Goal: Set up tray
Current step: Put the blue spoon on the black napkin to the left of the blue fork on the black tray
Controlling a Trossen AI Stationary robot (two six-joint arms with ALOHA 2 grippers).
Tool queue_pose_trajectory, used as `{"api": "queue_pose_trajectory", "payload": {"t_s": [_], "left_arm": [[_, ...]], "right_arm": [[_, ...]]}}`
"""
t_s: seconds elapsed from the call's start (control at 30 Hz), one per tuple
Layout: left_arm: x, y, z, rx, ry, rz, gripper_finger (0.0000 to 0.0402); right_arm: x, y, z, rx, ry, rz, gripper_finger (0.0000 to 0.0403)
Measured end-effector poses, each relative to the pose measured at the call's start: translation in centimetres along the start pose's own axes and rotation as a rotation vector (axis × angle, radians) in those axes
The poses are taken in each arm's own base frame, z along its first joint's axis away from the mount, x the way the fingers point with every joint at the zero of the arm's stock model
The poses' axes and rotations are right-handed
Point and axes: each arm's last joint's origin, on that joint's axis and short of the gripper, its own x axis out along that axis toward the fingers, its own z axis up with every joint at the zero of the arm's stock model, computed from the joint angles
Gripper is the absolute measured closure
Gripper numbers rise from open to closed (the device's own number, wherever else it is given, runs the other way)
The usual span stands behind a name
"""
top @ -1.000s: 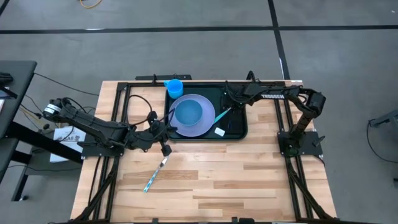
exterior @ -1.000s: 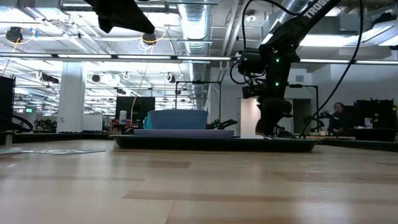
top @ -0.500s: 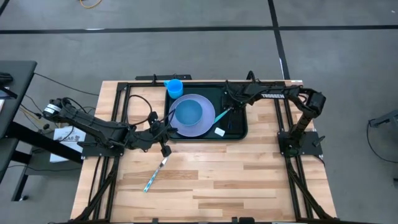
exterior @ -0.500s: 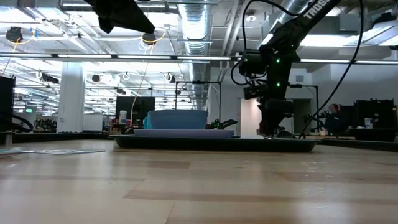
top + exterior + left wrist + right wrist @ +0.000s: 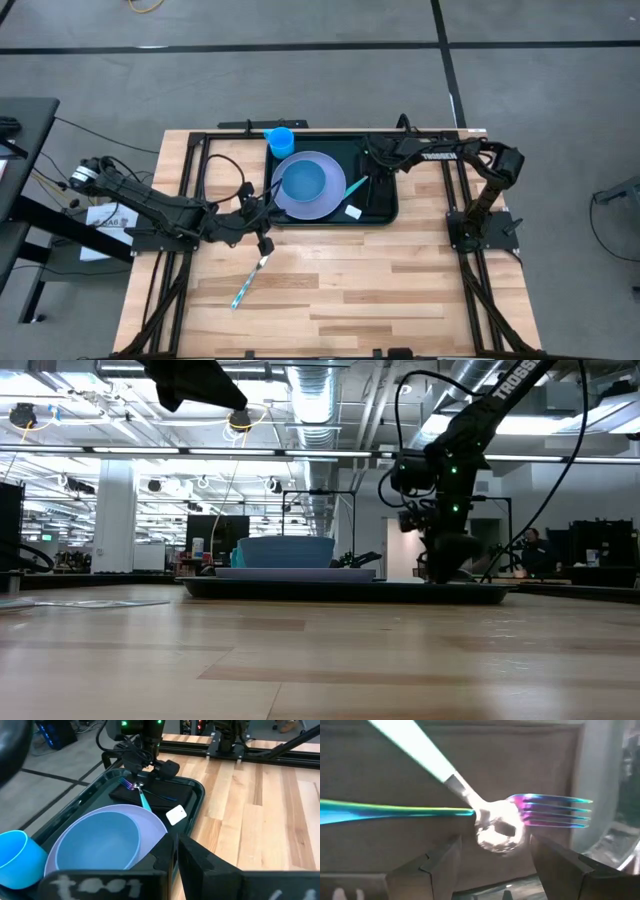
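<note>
The dark tray [image 5: 385, 205] lies at the table's far middle and holds a lavender plate [image 5: 330, 200] with a blue bowl [image 5: 303, 182], and a black napkin [image 5: 155, 795]. A blue cup [image 5: 280, 140] stands at the tray's far left corner. A fork [image 5: 552, 811] and a teal-handled spoon [image 5: 499, 831] lie on the napkin. My right gripper [image 5: 495, 870] hovers open just over them, one finger on either side of the spoon's bowl. My left gripper [image 5: 264, 240] is shut and hangs over the table near the tray's left near corner.
A teal-handled knife [image 5: 250, 281] lies on the bare wood nearer than my left gripper. A small white tag [image 5: 352, 211] sits in the tray near its front rim. Black frame rails [image 5: 190, 180] run along both table sides. People show in the room beyond.
My right gripper has drawn back a little toward the table's right edge, away from the plate, staying low over the napkin. The spoon and fork lie on the napkin as before. My left arm has kept still.
</note>
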Motion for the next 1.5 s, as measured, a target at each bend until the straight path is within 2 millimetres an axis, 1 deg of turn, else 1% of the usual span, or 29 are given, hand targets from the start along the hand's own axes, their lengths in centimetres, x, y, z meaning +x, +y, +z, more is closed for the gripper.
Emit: {"api": "queue_pose_trajectory", "payload": {"t_s": [0.47, 0.6, 0.73, 1.1, 1.37, 1.43, 1.5], "left_arm": [[-0.01, 0.02, 0.03, 0.000, -0.005, 0.010, 0.0388], [-0.01, 0.02, 0.03, -0.001, -0.004, 0.010, 0.0388], [0.00, 0.02, 0.02, 0.000, -0.004, 0.011, 0.0388], [0.00, 0.02, 0.02, 0.000, -0.004, 0.012, 0.0388], [0.00, 0.02, 0.02, 0.000, -0.004, 0.012, 0.0388], [0.00, 0.02, 0.02, -0.001, -0.004, 0.012, 0.0388], [0.00, 0.02, 0.02, 0.000, -0.004, 0.012, 0.0388]], "right_arm": [[-0.01, -0.25, 0.31, -0.006, -0.028, -0.032, 0.0173], [-0.02, -0.38, 0.49, -0.004, -0.047, -0.045, 0.0183], [-0.02, -0.38, 0.49, -0.004, -0.047, -0.044, 0.0211], [-0.01, -0.37, 0.47, -0.005, -0.044, -0.043, 0.0320], [-0.05, -0.19, 0.58, -0.011, -0.046, -0.041, 0.0387], [-0.05, -0.18, 0.58, -0.011, -0.046, -0.041, 0.0398], [-0.05, -0.19, 0.58, -0.011, -0.047, -0.041, 0.0399]]}}
